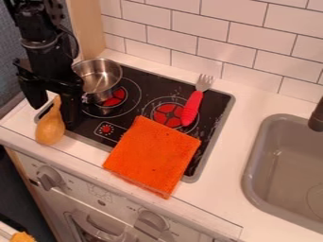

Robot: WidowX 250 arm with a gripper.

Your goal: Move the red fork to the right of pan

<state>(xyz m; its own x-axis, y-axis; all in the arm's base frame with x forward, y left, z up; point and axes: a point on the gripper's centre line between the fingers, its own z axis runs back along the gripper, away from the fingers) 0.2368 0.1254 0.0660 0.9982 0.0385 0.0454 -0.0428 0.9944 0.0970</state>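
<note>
The black gripper (55, 113) hangs over the left end of the stove with its two fingers spread open. The neck of a yellow-brown gourd-shaped object shows between them; whether they touch it I cannot tell. A steel pan (104, 80) stands at the stove's back left, just right of the gripper and partly behind it. The red fork (191, 108) lies over the right burner, to the right of the pan and apart from it. Its metal tines point to the back wall, and its red handle end is near the orange cloth.
An orange cloth (154, 156) covers the front middle of the black stove top (217, 106). The gourd-shaped object (50, 130) rests at the front left edge. A grey sink (284, 165) with a dark faucet (317, 116) is at the right, and a tiled wall (214, 33) stands behind.
</note>
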